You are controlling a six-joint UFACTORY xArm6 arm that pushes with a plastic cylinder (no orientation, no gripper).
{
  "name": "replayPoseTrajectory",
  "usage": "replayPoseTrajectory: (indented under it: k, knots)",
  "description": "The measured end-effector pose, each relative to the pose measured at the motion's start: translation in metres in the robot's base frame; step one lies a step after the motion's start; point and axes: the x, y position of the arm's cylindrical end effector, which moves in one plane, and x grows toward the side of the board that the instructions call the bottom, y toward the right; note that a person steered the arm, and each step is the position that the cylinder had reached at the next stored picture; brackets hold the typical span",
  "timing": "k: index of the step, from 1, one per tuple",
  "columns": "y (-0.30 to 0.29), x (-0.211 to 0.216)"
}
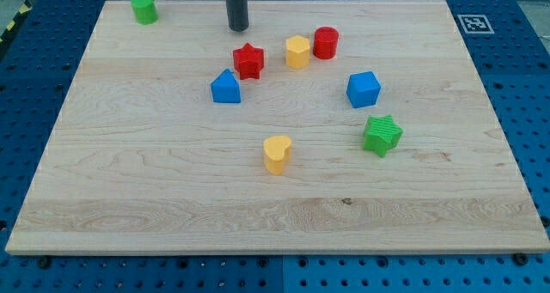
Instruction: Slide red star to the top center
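We see my tip point(238, 28) near the board's point(129, 198) top edge, just above the red star point(248, 60), apart from it; it has no fingers and grasps nothing. A yellow block point(297, 51) sits beside the star's right.

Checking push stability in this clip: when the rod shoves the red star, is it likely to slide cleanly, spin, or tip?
The red star looks squat and flat-based, so it will probably slide on the smooth wooden board rather than tip. Its pointed outline suggests an off-centre push may spin it. My tip sits just above it toward the view's top, apart from it.
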Motion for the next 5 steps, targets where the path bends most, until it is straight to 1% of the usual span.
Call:
replayPoseTrajectory:
  k: [1, 2, 3, 4, 5]
  knots:
    - [0.0, 0.002]
    - [-0.015, 0.041]
    - [-0.072, 0.057]
    - [-0.069, 0.084]
    - [-0.03, 0.098]
